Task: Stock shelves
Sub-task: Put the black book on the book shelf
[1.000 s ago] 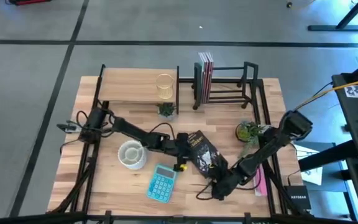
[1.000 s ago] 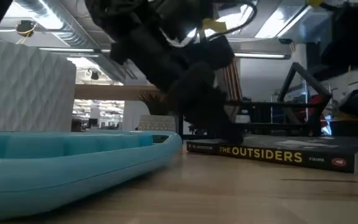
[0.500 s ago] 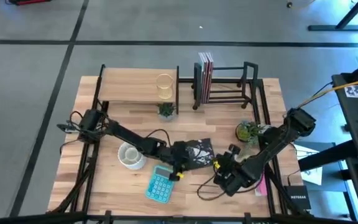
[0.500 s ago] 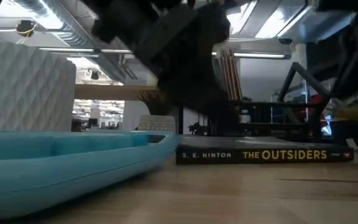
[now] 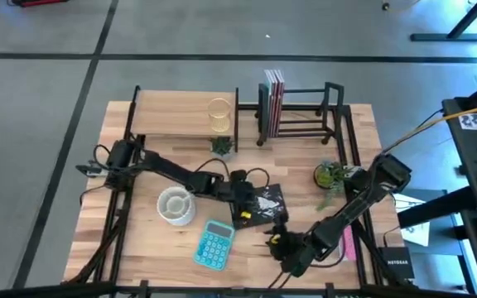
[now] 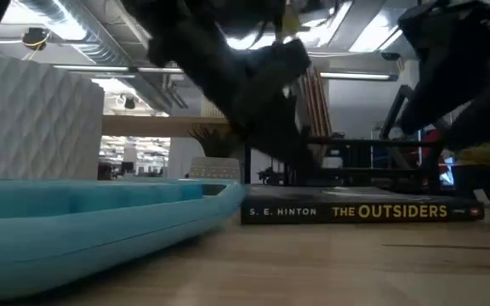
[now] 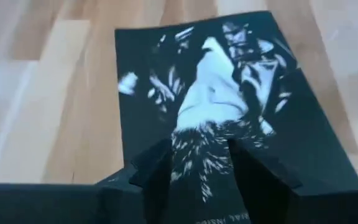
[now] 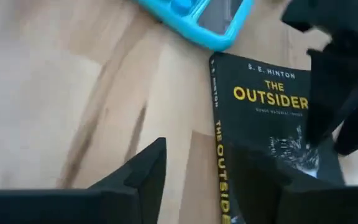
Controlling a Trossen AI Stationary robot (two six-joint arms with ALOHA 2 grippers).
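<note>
Book flat on table; spine reads "S. E. HINTON THE OUTSIDERS".

book — title cut off | calculator — blurred, cropped

The high view looks down at an angle on the whole surface. The low view sits at surface height, facing level across it. Both wrist views look closely down at the book that the other views also show.
</note>
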